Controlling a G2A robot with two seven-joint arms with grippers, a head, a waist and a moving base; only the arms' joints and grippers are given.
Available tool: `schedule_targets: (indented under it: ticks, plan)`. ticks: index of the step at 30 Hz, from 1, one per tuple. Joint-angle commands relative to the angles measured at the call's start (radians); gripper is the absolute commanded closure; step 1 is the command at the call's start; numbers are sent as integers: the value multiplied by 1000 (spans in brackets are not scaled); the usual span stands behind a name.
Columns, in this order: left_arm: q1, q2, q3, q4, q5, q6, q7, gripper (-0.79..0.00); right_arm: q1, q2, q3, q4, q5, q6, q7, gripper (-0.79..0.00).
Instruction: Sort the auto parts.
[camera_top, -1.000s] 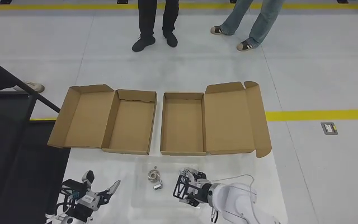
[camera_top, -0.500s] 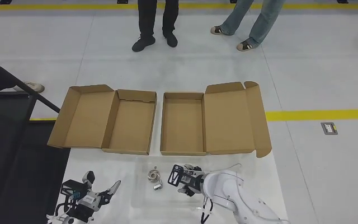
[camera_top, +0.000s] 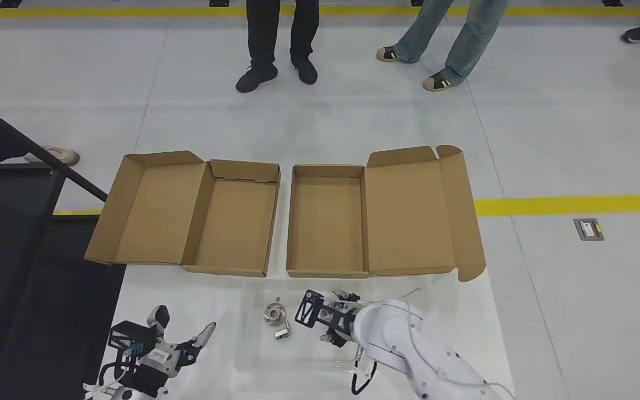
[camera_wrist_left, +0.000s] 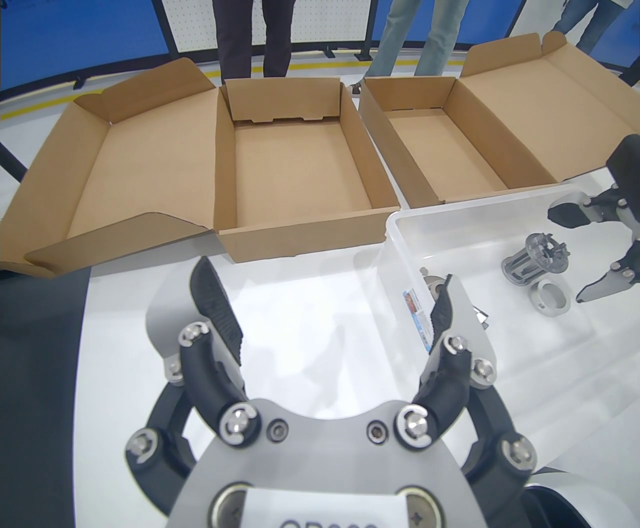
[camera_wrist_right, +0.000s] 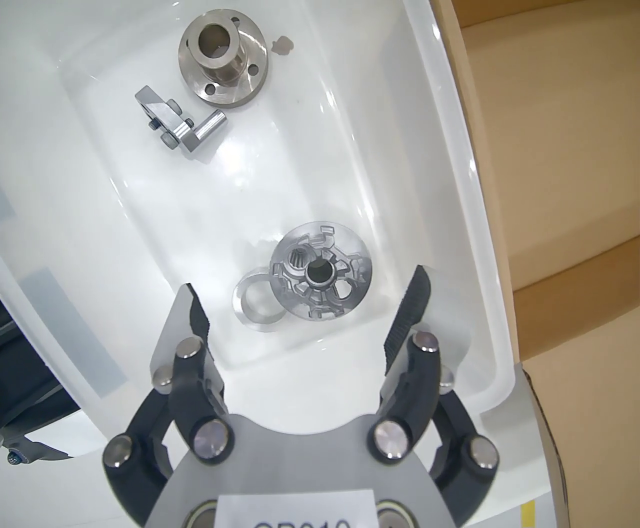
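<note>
Right arm comes in from the near-right corner of the surface, wrist bent toward the middle. My right end effector (camera_wrist_right: 306, 290) hangs inside the clear bin (camera_wrist_right: 450, 150), tips pointing down at the floor of it. Fingers wide apart, nothing gripped.

The slotted hub (camera_wrist_right: 322, 277) stands on end right under that end effector, between the two finger lines and clear of both pads. A plain ring (camera_wrist_right: 252, 305) lies flat touching it, partly tucked under its rim. The flanged hub (camera_wrist_right: 223, 62) and a small bracket with pin (camera_wrist_right: 175, 120) sit together at the other end of the bin, well apart from the fingers.

Left arm is low by the near-left corner of the surface. My left end effector (camera_wrist_left: 325, 280) is level, pointing toward the far edge, just outside the bin wall. Fingers spread, empty.

Bin sits at the near edge. The left box (camera_top: 235, 225) and the right box (camera_top: 327, 220) stand side by side along the far edge, flaps open.
</note>
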Motion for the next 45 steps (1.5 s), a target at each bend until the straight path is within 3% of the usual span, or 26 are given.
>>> schedule_targets:
  ticks: [1,4,14,15,17,19,20,32,39,45]
  plan:
    - [0,0,0,0,0,0,0,-785,12,-6,-8,17,3,5,1,-745]
    - [0,0,0,0,0,0,0,-785,31,-15,-17,46,8,11,5,-693]
    - [0,0,0,0,0,0,0,-785,86,-48,-57,132,31,23,20,-717]
    - [0,0,0,0,0,0,0,-785,91,-50,-58,140,34,24,18,-662]
    - [0,0,0,0,0,0,0,-785,97,-55,-60,155,41,22,11,-299]
    - [0,0,0,0,0,0,0,-785,99,-57,-60,162,47,16,1,-71]
    - [0,0,0,0,0,0,0,-785,99,-58,-58,164,46,13,-2,0]
    - [0,0,0,0,0,0,0,-785,28,-37,1,42,26,-32,-8,0]
    - [0,0,0,0,0,0,0,-785,-90,4,136,-137,46,-116,-223,0]
    - [0,0,0,0,0,0,0,-785,-90,4,136,-137,46,-116,-223,0]
